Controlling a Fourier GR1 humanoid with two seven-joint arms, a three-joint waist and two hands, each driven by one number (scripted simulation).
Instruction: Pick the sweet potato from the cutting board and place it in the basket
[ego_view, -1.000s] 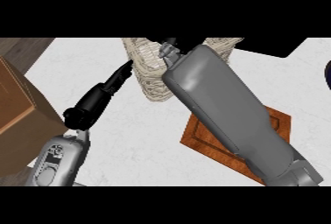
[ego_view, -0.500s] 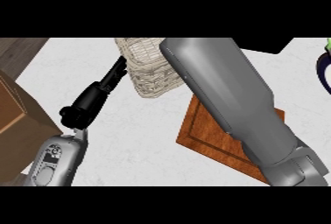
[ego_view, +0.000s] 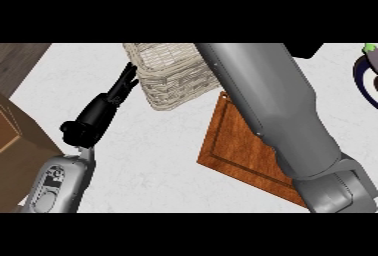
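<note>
Left black hand (ego_view: 100, 112) at centre left, fingers (ego_view: 127, 80) straight, released, touching pale woven wicker basket (ego_view: 171, 75); right hand's state hidden; brown wooden cutting board (ego_view: 240, 150) at lower right

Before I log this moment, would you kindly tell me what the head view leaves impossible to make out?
- Right hand: hidden beyond the right forearm, which runs off the top edge; open or shut, unknown.
- Sweet potato: not visible; whether it is held or already in the basket cannot be told.
- Basket interior: partly covered by that forearm, cut by the top edge.
- Cutting board: its right part lies under the forearm.
- Dark round object: cut by the right edge.
</note>
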